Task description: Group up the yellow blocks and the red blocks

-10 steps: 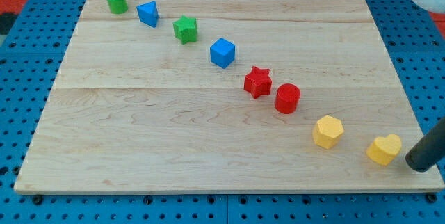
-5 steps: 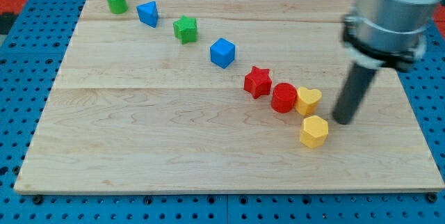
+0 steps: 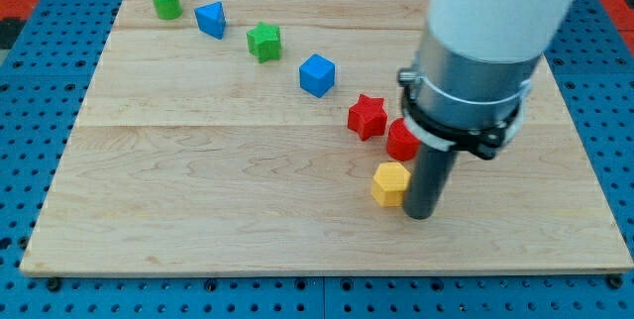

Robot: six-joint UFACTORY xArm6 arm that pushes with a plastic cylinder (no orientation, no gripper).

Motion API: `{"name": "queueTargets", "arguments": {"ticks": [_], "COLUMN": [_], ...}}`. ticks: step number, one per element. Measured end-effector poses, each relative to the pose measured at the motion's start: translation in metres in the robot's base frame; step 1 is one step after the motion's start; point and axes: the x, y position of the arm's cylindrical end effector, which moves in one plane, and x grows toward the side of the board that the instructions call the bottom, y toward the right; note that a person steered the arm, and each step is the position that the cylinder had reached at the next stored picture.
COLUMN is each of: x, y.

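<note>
My tip (image 3: 420, 213) rests on the wooden board, just right of the yellow hexagonal block (image 3: 390, 183) and touching or nearly touching it. The red star block (image 3: 367, 116) lies above and a little left of the yellow block. The red cylinder (image 3: 399, 141) sits right of the star, partly covered by my arm. The yellow heart block is hidden, probably behind the arm. The rod and arm body (image 3: 475, 71) fill the view's upper right.
A blue cube (image 3: 317, 74), a green star (image 3: 264, 41), a blue triangular block (image 3: 210, 19) and a green cylinder (image 3: 165, 1) run in a diagonal line toward the view's top left. The board's edge (image 3: 297, 267) borders a blue pegboard.
My tip moved left and down across the board. The yellow hexagonal block slid left, ending below the red blocks. The yellow heart block, seen beside the red cylinder before, is now out of sight.
</note>
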Motion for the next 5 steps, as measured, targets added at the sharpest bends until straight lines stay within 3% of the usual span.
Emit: {"name": "queueTargets", "arguments": {"ticks": [2, 3, 5], "x": [-0.044, -0.027, -0.077], "y": [-0.023, -0.075, -0.066]}}
